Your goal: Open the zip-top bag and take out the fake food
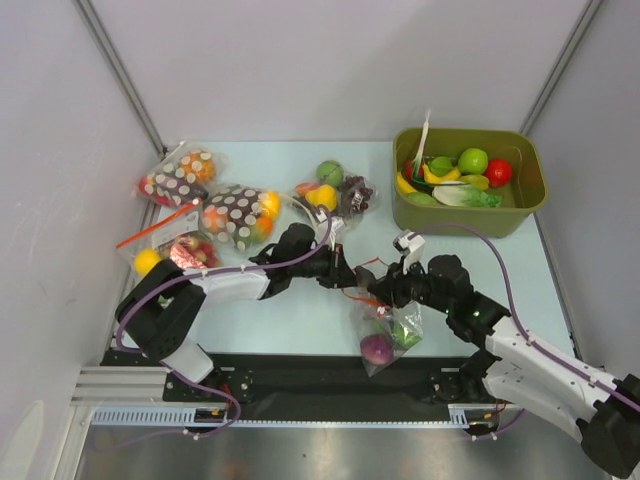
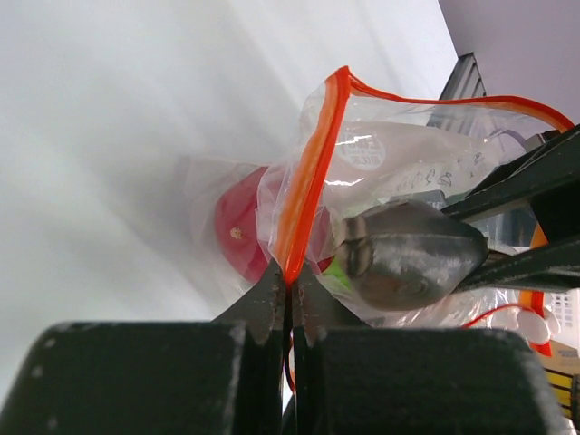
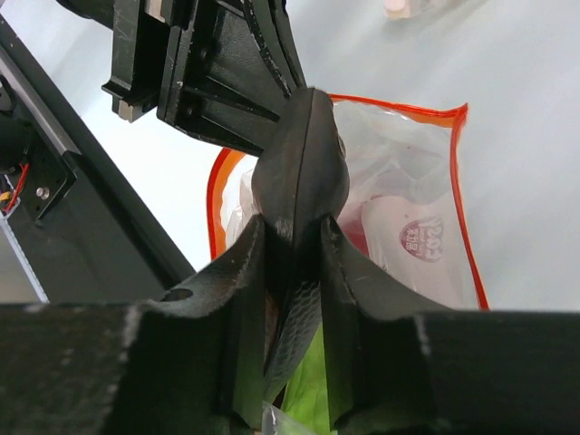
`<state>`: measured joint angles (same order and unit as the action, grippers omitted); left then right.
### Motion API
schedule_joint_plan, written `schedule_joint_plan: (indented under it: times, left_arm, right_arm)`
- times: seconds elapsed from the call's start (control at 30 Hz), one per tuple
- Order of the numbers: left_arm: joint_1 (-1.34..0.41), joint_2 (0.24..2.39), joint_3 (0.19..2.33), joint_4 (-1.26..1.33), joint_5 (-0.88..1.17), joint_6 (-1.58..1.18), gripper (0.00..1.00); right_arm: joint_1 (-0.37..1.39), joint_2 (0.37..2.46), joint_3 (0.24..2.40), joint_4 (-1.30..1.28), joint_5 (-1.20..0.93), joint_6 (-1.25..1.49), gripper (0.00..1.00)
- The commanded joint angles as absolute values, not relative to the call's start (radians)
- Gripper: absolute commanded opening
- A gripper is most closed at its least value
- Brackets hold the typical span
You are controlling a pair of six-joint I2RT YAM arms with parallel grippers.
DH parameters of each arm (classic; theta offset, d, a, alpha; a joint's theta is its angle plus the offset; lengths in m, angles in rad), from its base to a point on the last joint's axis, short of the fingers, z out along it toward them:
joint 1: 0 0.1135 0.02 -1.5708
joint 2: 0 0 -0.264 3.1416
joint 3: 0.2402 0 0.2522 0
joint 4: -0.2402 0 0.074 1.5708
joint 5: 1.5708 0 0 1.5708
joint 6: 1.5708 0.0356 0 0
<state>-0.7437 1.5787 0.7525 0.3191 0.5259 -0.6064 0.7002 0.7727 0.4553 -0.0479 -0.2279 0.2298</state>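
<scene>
The zip-top bag (image 1: 388,322) hangs between the two arms over the table's near edge, its red-orange mouth pulled apart. My left gripper (image 2: 290,276) is shut on the zip strip (image 2: 313,172). My right gripper (image 3: 292,227) has its fingers on both sides of the grey fish-like piece (image 3: 299,154), which sits at the bag's mouth (image 2: 412,254). Inside the bag I see a purple-red ball (image 2: 237,222) low down and a green piece (image 3: 313,390). In the top view the grippers meet near the bag's top (image 1: 365,285).
A green bin (image 1: 530,205) with toy food stands at the back right. Two brown dotted bags (image 1: 235,215) (image 1: 180,175) lie at the back left, with a bag holding a yellow ball (image 1: 165,257) beside them. Another clear bag (image 1: 335,190) lies mid-back.
</scene>
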Motion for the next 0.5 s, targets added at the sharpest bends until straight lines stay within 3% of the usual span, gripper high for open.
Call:
schedule_joint_plan:
  times: [0.0,0.23,0.47]
  left_arm:
    - [-0.753,1.572,0.744,0.343,0.488,-0.555,0.0]
    - [-0.764,1.546,0.706,0.388,0.502,-0.537,0.0]
    - [-0.764,1.526,0.675,0.419,0.518,-0.525,0.0]
  right_arm:
    - [0.71,0.822,0.472,0.161,-0.264,0.252,0.27]
    - [0.706,0.917,0.497,0.232,-0.285,0.247,0.47]
    - [0.661,0.965,0.492,0.287,-0.336,0.275,0.57]
